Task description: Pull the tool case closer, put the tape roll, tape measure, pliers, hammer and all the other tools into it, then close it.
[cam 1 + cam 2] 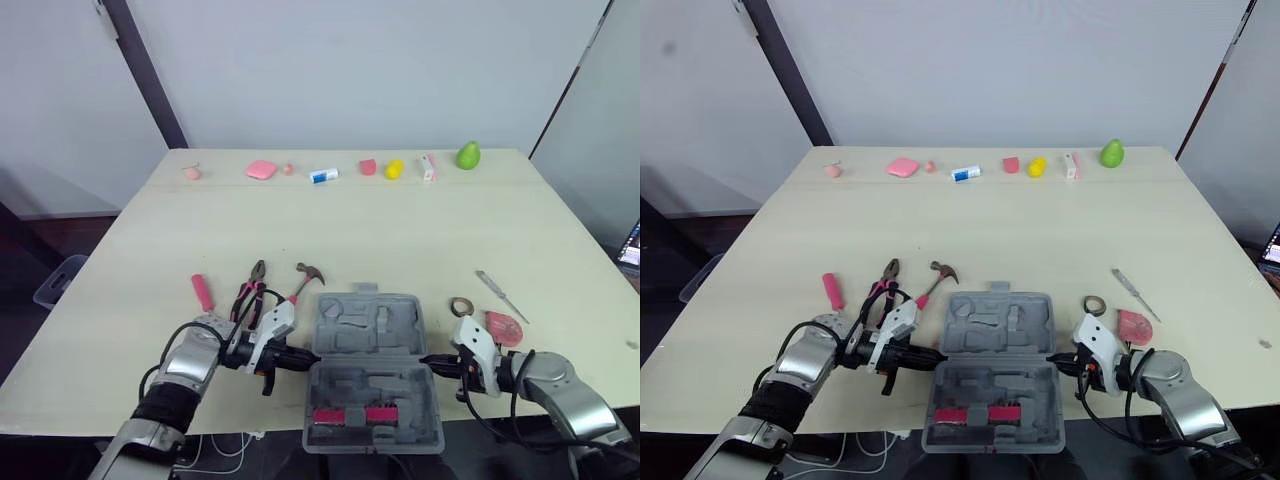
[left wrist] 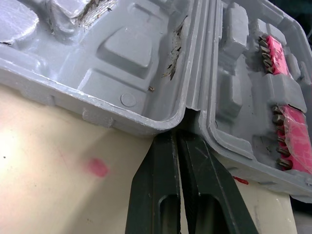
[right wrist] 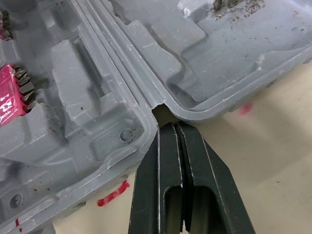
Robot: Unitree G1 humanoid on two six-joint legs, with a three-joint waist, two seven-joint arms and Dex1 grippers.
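Pliers point(image 1: 250, 288) and hammer point(image 1: 303, 279) lie unpacked. The left gripper point(image 1: 300, 358), fingers pressed together on nothing, noses into the hinge gap of the open tool case point(image 1: 372, 365) at the table's near edge. The right gripper point(image 1: 432, 362) does likewise. Tape roll point(image 1: 461, 306) and tape measure point(image 1: 504, 327) remain outside.

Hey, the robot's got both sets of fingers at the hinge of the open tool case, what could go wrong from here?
1. The tool case seems to hang its near rim past the table front edge; pulling it closer could tip it off.
2. The left gripper and right gripper are shut, fingers only wedged at the hinge notches, so they might slip out.
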